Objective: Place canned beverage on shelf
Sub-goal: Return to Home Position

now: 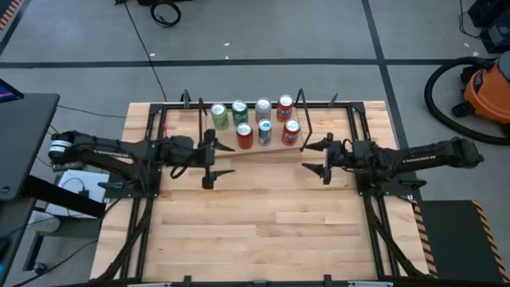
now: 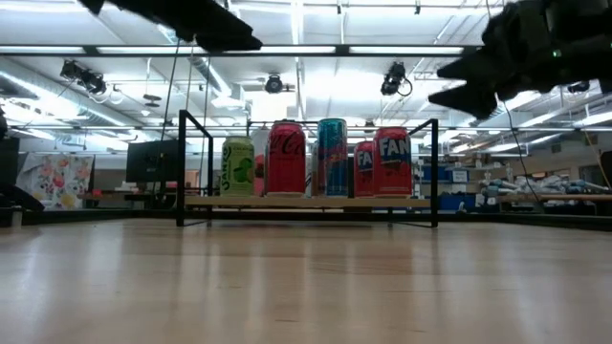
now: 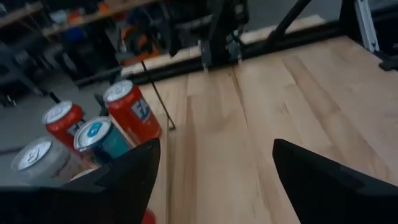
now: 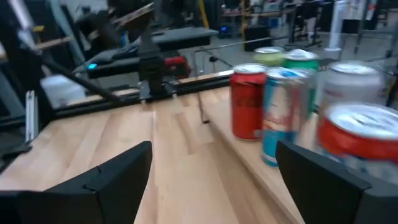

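The right gripper point(image 4: 213, 146) has its jaws spread wide, with nothing held between them. Bare table point(image 4: 168, 180) fills the gap. The shelf point(image 4: 249, 148) lies ahead of one finger point(image 4: 329, 186) and carries upright cans. A red can point(image 4: 249, 102) and a blue can point(image 4: 285, 115) stand nearest the gap. A silver can point(image 4: 351, 81) and a second red can point(image 4: 360, 137) stand directly beyond that finger. Two green cans point(image 4: 303, 62) stand farthest.

This is a big robot lab or workshop. The grey floor point(image 1: 303, 32) has dark lines and loose cables point(image 1: 166, 13). An orange vacuum point(image 1: 488, 88) stands by the wooden tabletop point(image 1: 263, 223). Long lights point(image 2: 382, 49) hang overhead.
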Robot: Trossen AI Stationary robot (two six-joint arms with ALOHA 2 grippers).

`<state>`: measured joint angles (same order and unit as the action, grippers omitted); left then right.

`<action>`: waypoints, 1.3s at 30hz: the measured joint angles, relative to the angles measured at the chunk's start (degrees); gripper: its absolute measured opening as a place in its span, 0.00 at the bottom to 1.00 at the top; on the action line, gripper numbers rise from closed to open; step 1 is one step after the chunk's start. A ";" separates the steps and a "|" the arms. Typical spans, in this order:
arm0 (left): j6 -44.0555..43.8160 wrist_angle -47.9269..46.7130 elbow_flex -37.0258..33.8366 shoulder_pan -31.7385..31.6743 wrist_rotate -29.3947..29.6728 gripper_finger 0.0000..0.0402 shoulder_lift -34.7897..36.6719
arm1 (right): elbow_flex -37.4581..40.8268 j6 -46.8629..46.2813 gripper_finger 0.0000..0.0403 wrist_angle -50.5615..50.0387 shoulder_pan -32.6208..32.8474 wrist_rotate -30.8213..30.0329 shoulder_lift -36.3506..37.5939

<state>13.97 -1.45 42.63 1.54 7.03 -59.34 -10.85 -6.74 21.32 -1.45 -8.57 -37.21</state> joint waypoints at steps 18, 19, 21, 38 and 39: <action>-4.67 34.56 -25.76 -1.31 -2.19 0.80 14.44 | 10.47 -14.19 0.86 1.85 -16.39 9.72 18.44; -5.49 35.54 -27.31 -1.31 -2.19 0.80 15.32 | 10.48 -14.94 0.86 1.82 -16.51 9.68 18.74; -6.25 36.04 -29.66 -1.34 -1.58 0.80 16.84 | 10.49 -16.68 0.86 2.52 -16.63 8.90 19.03; -21.04 17.33 -38.62 -1.31 -0.22 0.80 42.80 | 10.49 -19.67 0.86 6.05 -16.59 3.70 18.97; -22.17 15.54 -38.84 -1.31 -0.22 0.80 43.59 | 10.49 -19.67 0.86 6.05 -16.59 3.68 18.97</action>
<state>-8.20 14.09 3.80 0.23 6.81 -15.75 -0.36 -26.41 27.37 -18.04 -4.89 -18.24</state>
